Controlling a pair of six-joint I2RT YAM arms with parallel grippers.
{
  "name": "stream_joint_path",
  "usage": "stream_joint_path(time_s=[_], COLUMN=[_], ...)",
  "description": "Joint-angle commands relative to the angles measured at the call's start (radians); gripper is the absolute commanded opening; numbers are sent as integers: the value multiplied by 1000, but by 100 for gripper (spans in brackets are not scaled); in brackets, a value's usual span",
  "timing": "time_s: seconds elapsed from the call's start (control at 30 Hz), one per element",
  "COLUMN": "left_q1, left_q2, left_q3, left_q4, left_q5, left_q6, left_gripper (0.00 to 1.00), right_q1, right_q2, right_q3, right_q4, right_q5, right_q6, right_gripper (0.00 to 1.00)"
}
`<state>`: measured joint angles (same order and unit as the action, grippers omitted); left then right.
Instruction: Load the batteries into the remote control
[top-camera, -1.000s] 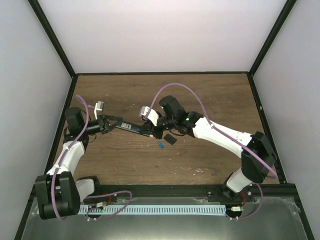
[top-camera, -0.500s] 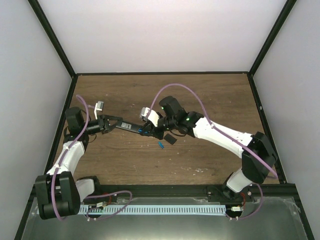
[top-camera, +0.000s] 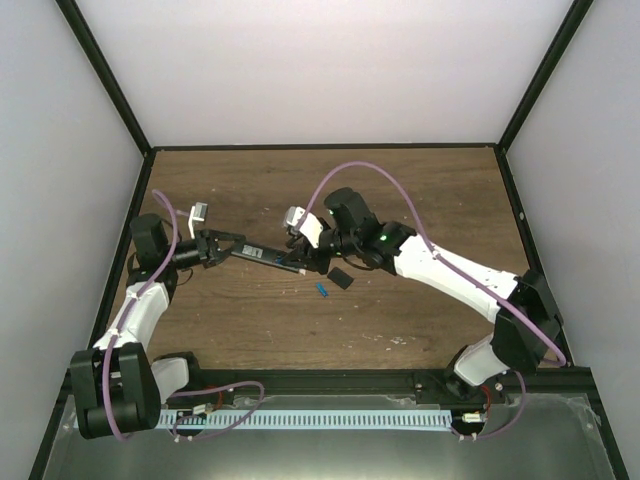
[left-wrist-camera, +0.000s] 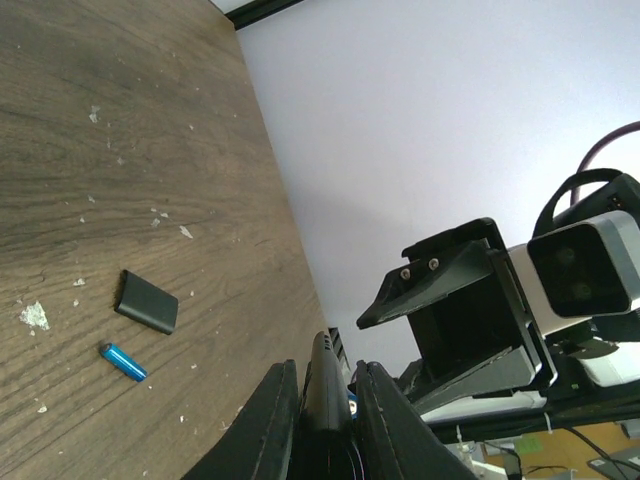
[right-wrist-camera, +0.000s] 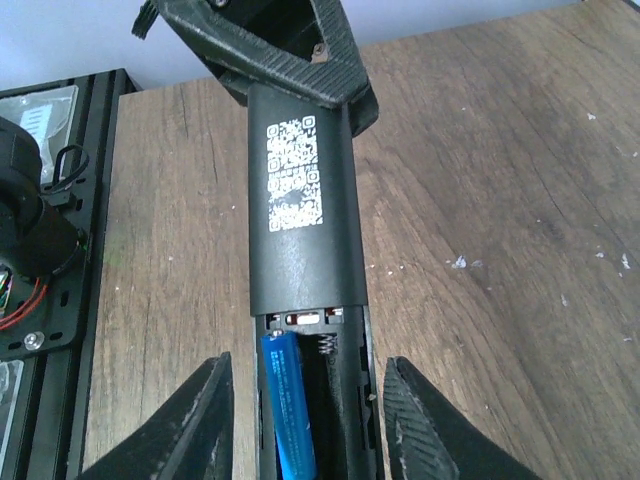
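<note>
- Remote (right-wrist-camera: 300, 200): its bay now holds one battery (right-wrist-camera: 288, 400), which the right pincer (right-wrist-camera: 310, 430) has just let go; its fingers have spread and stand either side of the bay, clear of it
- By my reading, one cell is in and the slot beside it, spring (right-wrist-camera: 325, 348) bare, waits for the second battery (top-camera: 323, 290), lying on the bench (top-camera: 400, 200) just beside the cover (top-camera: 341, 277)
- Left pincer (top-camera: 238, 248) stays clamped on the remote's other end, mid-bench
- Remote: slim matt black bar with a white code label (right-wrist-camera: 293, 175); batteries: glossy blue cylinders; bench: dark grained wood
</note>
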<state>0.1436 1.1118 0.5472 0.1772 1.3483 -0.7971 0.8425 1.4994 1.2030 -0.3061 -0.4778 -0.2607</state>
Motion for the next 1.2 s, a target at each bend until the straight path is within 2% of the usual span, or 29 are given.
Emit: stream_joint_path(time_s=[0.0, 0.13, 0.23, 0.33, 0.5, 0.6, 0.73, 0.9, 1.0, 1.07, 1.17], left_q1=[3, 2, 2, 3, 3, 3, 2, 3, 3, 2, 3], left_q2=[-2, -9, -10, -5, 2, 2, 2, 15, 22, 27, 33], left_q3=[3, 3, 6, 11, 21, 25, 26, 43, 58, 61, 63], left_q4=[16, 51, 56, 60, 61, 52, 32, 4, -44, -55, -55], left_q5=[20, 24, 26, 25, 23, 21, 14, 11, 7, 4, -1], left_q6=[-2, -30, -30, -27, -22, -12, 9, 34, 75, 83, 85], left_gripper=[0, 0, 0, 0, 0, 0, 0, 0, 0, 0, 0], right_q1=[-4, -16, -23, -30, -43, -48, -48, -48, -48, -48, -49], right_q2=[-30, -11, 27, 48, 97, 107, 113, 94, 76, 49, -7], right_q3=[62, 103, 181, 246, 351, 378, 467, 550, 603, 600, 552], right_q4=[6, -49, -184, -285, -427, -476, -562, -577, -550, -498, -392], right_q5=[21, 34, 32, 25, -8, 36, 196, 386, 489, 539, 622], right_q6=[75, 255, 358, 445, 557, 598, 565, 445, 386, 362, 388], right_gripper=[36, 43, 45, 50, 52, 52, 58, 68, 80, 98, 100])
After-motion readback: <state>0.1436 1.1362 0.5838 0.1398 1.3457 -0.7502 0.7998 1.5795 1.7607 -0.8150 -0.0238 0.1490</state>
